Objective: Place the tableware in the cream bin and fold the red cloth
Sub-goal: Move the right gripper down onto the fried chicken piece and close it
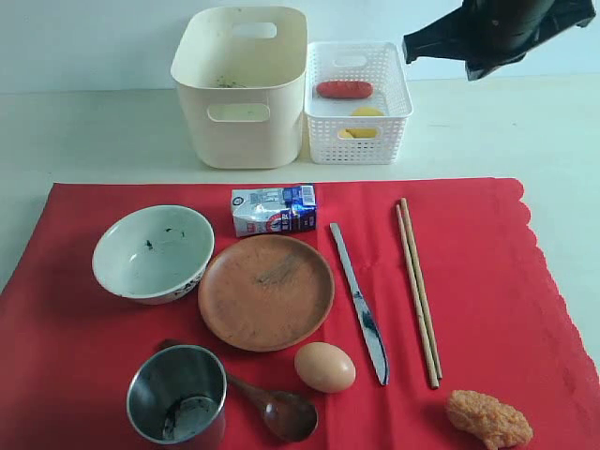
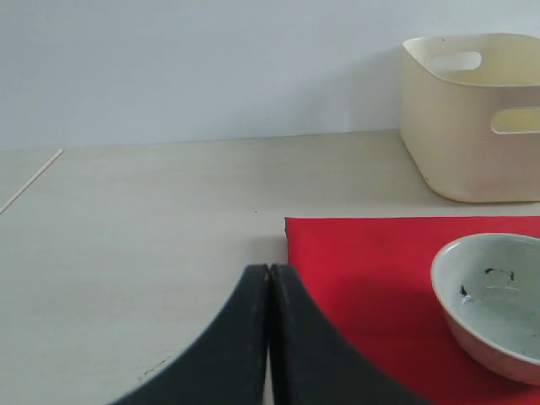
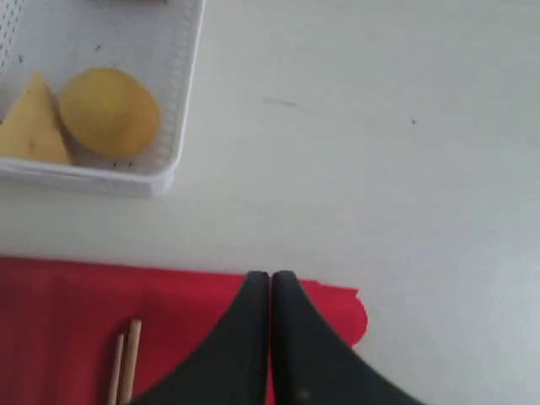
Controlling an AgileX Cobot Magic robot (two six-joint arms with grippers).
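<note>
Tableware all sits on red cloth [image 1: 506, 281], spread flat across lower frame of exterior view. White speckled bowl [image 1: 153, 253] at left; brown round plate [image 1: 266, 292] centre; steel cup [image 1: 177, 396] lower left, dark wooden spoon [image 1: 277, 408] just beside it. Silver table knife [image 1: 358, 302] and pair of wooden chopsticks [image 1: 417, 291] lie right of plate. Cream bin [image 1: 242, 89] top centre-left, off the cloth, next to white perforated basket [image 1: 359, 103]. Left gripper [image 2: 269, 278]: jaws pressed together, holding nothing, by cloth's corner near bowl. Right gripper [image 3: 271, 283]: jaws likewise closed tight, empty, above cloth edge near chopstick tips.
</note>
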